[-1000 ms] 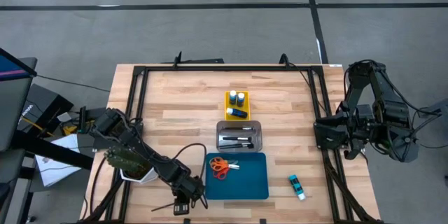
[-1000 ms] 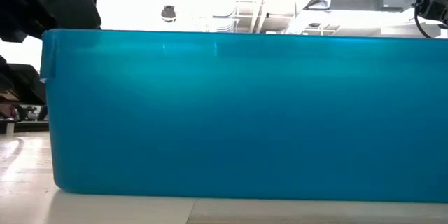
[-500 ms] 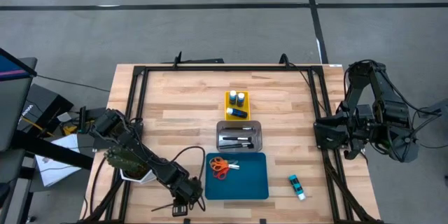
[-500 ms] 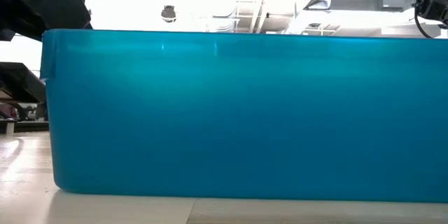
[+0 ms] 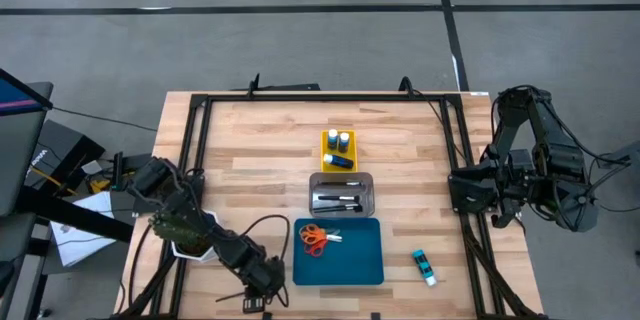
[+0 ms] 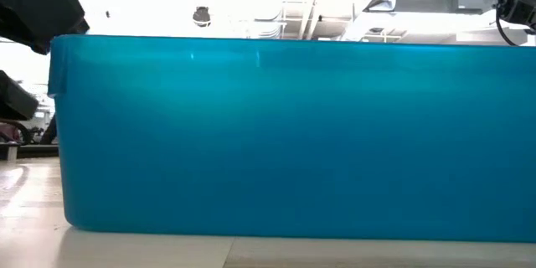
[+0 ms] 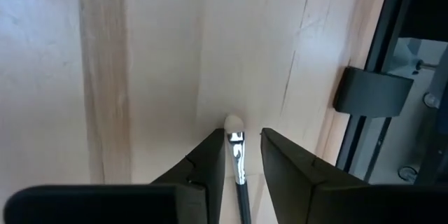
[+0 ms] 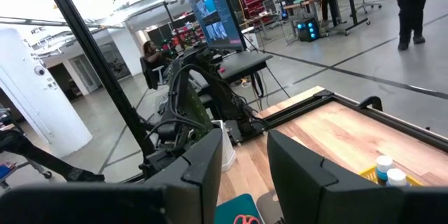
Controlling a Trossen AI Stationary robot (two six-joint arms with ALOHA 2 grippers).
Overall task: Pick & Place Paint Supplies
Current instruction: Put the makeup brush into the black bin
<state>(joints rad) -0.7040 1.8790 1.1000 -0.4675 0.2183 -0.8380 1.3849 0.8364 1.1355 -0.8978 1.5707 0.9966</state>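
— Left gripper (image 7: 241, 147): what's it doing?

— I've got it low at the table's near-left edge, jaws narrowly parted astride a paintbrush (image 7: 238, 164) lying flat on the wood.

— Risk?

— I see the fingers near the ferrule; closing there could tip or roll it away.

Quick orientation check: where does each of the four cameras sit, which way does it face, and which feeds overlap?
High view: overhead, straight down on table; both arms show.
Low view: table-top height, blocked by blue tray wall; an arm's edge at upper left.
Left wrist view: down at wood, left pincer around a paintbrush.
Right wrist view: across the table toward the left arm; right pincer, fingers apart, holds nothing.
Shared: high and right wrist views both show yellow tray with bottles.
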